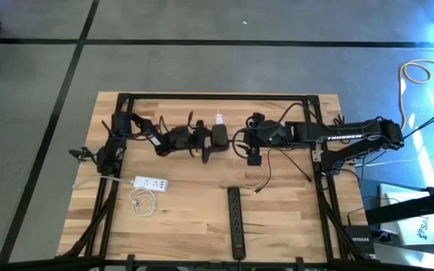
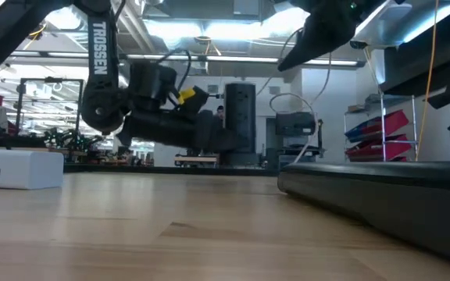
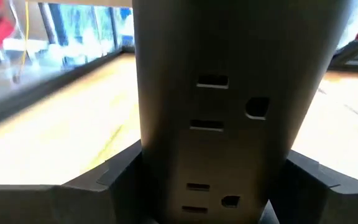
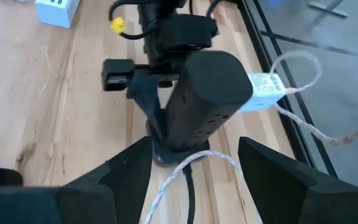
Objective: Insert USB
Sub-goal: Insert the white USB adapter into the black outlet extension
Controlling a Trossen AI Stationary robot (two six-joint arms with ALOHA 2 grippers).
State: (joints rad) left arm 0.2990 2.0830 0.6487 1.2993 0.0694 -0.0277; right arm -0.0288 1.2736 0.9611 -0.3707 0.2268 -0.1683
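Observation:
A dark tower power strip (image 4: 204, 93) stands upright mid-table; it also shows in the high view (image 1: 221, 135) and the low view (image 2: 241, 117). A white plug (image 4: 263, 90) with a pale cord sticks into its far side. My left gripper (image 1: 206, 143) is shut on the tower from the table's left. My right gripper (image 4: 194, 146) is open and empty, hovering just right of the tower (image 1: 241, 139), with its fingers apart. A braided white cable (image 4: 185, 171) loops through the air below it; its free end (image 1: 258, 190) lies nearer the front. My left gripper pinches the tower's lower part (image 3: 210, 162) between its two fingers, one finger (image 3: 114, 177) on each side. The fingers come level from the table's left. The tower stays upright. Whether its foot rests on the table, I cannot tell.
A white power strip (image 1: 151, 183) and a coiled white cable (image 1: 142, 202) lie at the front left. A long black power strip (image 1: 236, 222) lies at the front middle. Black frame rails (image 1: 217, 96) run round the table's edges.

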